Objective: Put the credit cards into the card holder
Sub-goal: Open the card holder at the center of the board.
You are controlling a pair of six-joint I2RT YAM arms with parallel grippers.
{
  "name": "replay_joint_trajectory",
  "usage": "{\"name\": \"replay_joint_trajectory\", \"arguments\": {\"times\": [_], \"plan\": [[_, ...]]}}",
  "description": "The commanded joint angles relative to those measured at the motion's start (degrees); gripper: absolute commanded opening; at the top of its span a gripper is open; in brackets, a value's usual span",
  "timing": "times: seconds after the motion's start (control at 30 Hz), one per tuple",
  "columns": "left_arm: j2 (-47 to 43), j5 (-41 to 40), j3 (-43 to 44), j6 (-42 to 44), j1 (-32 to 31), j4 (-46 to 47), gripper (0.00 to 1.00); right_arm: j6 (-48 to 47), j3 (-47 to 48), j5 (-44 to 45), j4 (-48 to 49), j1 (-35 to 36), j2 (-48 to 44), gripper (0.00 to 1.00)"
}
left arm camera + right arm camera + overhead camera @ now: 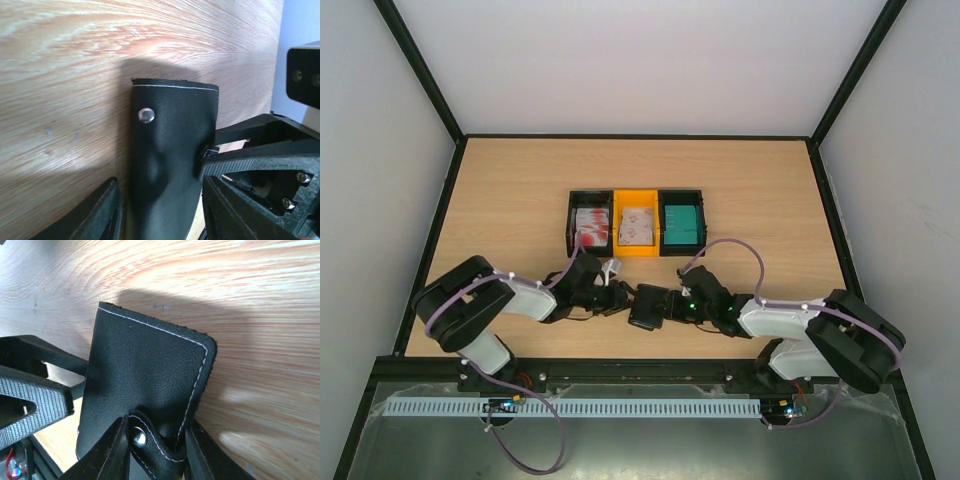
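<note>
Right fingers (107,455) grip card holder (145,375) by strap end; left fingers (97,217) straddle it, contact unclear, base cropped

1 counter (520,180) carries 3 trays: 1 black tray (590,196), 1 yellow tray (636,195) and 1 more black tray (682,195), so 2 black and 1 yellow. Each tray holds 1 stack of credit cards (592,228), 3 stacks in all: 1 white with red blotches, 1 paler stack (637,227) and 1 teal-green stack (681,228). The number of cards in each stack cannot be told. There is 1 card holder (646,308). There are 2 arms, the left arm (480,300) and the right arm (820,325), each with 2 fingers: the left fingers (95,215) and the right fingers (107,455), 4 in all.
</note>
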Motion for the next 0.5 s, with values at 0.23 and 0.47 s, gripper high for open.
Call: {"name": "replay_joint_trajectory", "arguments": {"times": [0.23,0.47], "plan": [[2.9,2.7,-1.1,-3.5,-0.1,5.3,0.30,1.0,-2.9,-4.2,6.8,-0.3,4.6,0.27],[-1.7,1.3,-0.8,-0.5,-0.1,2.3,0.04,-0.1,1.0,5.2,-5.6,-0.1,-1.3,0.52]]}}
